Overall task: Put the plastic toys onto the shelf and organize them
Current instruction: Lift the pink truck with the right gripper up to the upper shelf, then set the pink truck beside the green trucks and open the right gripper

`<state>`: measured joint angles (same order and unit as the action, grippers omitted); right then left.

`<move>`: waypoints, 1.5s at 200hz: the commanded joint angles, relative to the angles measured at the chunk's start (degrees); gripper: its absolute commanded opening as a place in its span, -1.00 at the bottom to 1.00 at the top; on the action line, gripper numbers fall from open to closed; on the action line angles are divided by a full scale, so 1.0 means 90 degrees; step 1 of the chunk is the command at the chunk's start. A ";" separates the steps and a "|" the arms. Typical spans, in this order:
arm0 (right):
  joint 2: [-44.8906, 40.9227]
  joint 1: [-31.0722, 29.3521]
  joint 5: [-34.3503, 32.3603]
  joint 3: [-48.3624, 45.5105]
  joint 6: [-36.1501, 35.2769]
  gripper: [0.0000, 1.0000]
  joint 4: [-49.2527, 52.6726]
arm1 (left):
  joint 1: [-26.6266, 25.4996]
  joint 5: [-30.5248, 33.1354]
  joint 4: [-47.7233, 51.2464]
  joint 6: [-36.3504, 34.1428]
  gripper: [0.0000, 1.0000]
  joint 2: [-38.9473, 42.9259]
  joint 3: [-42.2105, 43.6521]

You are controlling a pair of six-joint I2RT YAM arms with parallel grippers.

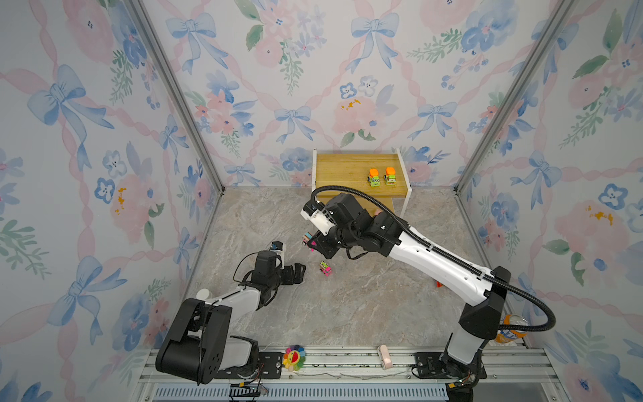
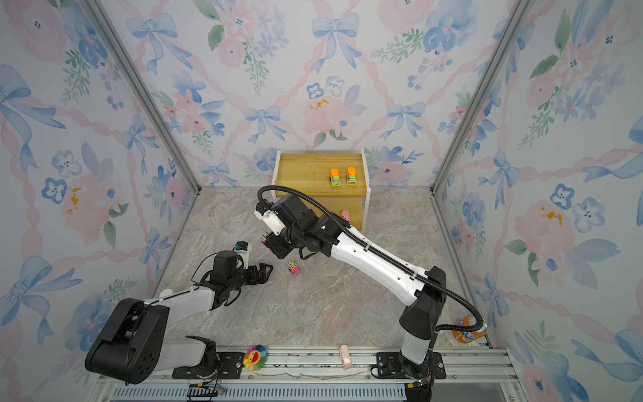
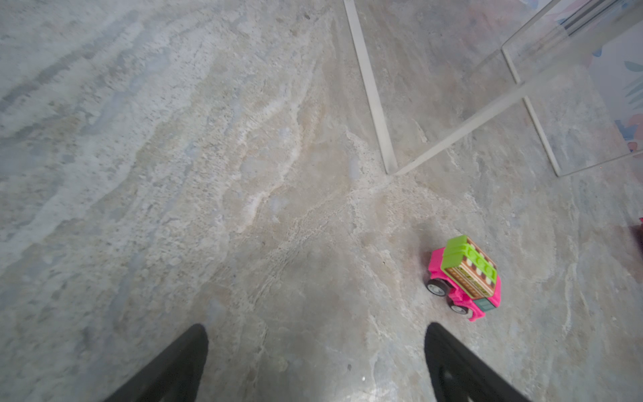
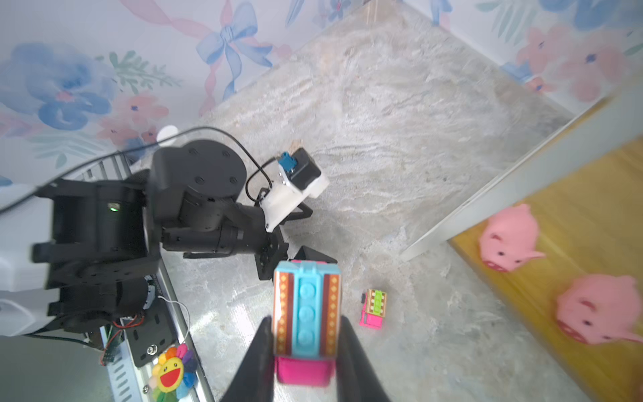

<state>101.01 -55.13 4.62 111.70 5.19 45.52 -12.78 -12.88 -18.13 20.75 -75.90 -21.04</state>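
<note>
Left gripper [image 3: 316, 327] spread; right gripper [image 4: 306, 318] clamping pink truck [image 4: 305, 296], seemingly raised

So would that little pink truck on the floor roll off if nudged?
Probably: the pink truck seems to stand on its wheels, so a nudge may roll it. It looks like hard plastic, likely stiff and light. Its tall top might tip it sideways.

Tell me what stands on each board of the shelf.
On the shelf's top board: two green trucks, side by side. On the lower board: more than two pink pigs. The right arm covers much of the lower board in both top views.
</note>
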 commanded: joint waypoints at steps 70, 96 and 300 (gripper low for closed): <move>-0.0500 0.1228 -0.1758 0.1489 0.0762 -0.74 0.0615 | -0.0048 -0.0063 -0.0059 -0.0107 0.96 0.0000 0.0036; -0.0393 0.1578 -0.2048 0.1605 0.1003 -0.76 0.0452 | -0.0050 -0.0063 -0.0059 -0.0104 0.96 -0.0001 0.0042; 0.1312 0.1575 -0.3112 0.3170 0.1248 -0.72 0.0890 | -0.0046 -0.0033 -0.0063 -0.0099 0.96 -0.0034 0.0030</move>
<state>111.26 -40.34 -21.96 138.43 15.73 51.53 -12.78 -12.91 -18.13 20.75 -75.92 -21.04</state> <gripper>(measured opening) 0.263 0.979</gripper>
